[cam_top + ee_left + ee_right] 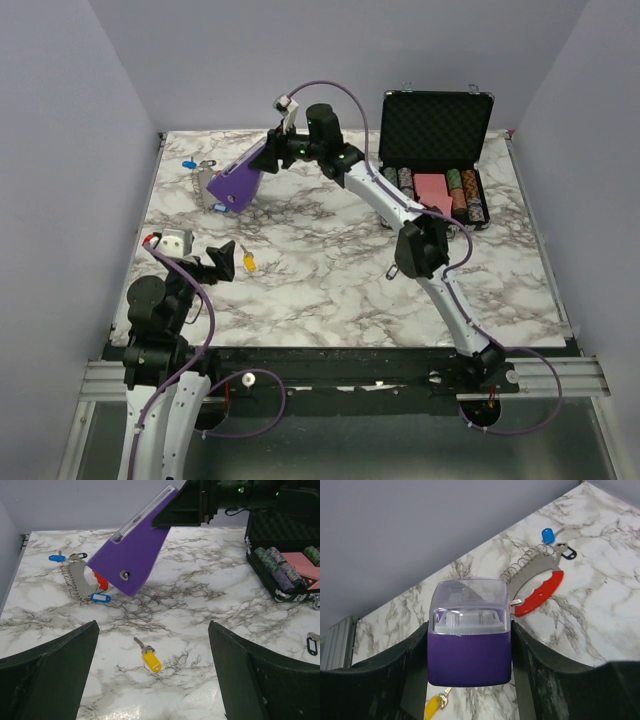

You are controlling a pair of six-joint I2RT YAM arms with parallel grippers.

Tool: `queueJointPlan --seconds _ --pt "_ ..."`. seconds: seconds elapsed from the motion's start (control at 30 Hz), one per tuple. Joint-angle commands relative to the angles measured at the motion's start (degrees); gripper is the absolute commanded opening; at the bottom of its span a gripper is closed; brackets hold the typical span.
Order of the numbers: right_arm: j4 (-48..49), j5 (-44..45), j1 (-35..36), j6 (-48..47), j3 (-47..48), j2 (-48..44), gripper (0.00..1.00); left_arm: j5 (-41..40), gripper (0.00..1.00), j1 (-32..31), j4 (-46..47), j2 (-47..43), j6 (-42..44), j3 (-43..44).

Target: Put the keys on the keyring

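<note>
Where the marble table (330,290) reaches its far left corner, the keyring (82,580) lies flat. It is a red clip (540,591), curved, joined to a grey metal piece with a wavy wire edge. One blue key (56,558) lies at its far end, right next to a small black tag (79,556). They are too small to tell if they are hooked on the ring. A second blue key (100,598) lies at the near end, just beside the red clip. The yellow key (150,658) lies alone, closer to the robot and well apart from the keyring.

Over the keyring hangs a purple block (237,186), shaped like a wedge, with a clear top. It is tilted, with its low corner down near the red clip and the second blue key. I cannot tell if that corner touches the table. The right gripper (268,157) has the block by its high end. Its jaws are part way open and press on both sides of the block.

The left gripper (224,257) is held high near the left side of the table. Its jaws are spread wide and nothing is in them. The yellow key lies on the table just ahead of it, not touching it.

Far off on the right stands an open black case (435,125) with rows of round chips (462,192).
</note>
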Motion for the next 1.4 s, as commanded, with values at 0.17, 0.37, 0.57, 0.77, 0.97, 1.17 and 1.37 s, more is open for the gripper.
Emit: queueJointPlan --seconds 0.17,0.37,0.57,0.77,0.97,1.17,1.37 --pt "21.2 2.6 3.6 15.8 10.5 9.4 0.01 -3.4 0.99 -0.2 -1.1 0.3 1.6 -0.6" --pt "20.6 0.6 3.7 14.3 11.5 11.1 0.01 -2.6 0.99 -0.2 -0.4 3.9 1.9 -1.0" --pt "9.9 -1.8 3.3 -6.9 6.5 3.9 0.01 -2.2 0.99 -0.2 1.6 9.5 2.2 -0.6" --pt "1.7 -0.8 2.4 -22.1 -0.2 -1.2 0.03 0.9 0.99 -0.2 5.9 12.7 1.9 -0.6" --pt "-4.6 -13.0 2.1 -27.1 -8.4 -5.6 0.27 5.2 0.99 -0.2 10.9 18.5 -0.1 0.0" --pt "-6.1 -21.6 1.4 -23.2 -14.5 -10.6 0.80 8.8 0.99 -0.2 15.2 23.7 -2.9 -1.5" --pt "-10.5 -21.9 -0.4 -21.6 -17.0 -16.8 1.00 14.5 0.99 -0.2 23.3 24.9 -3.1 -5.0"
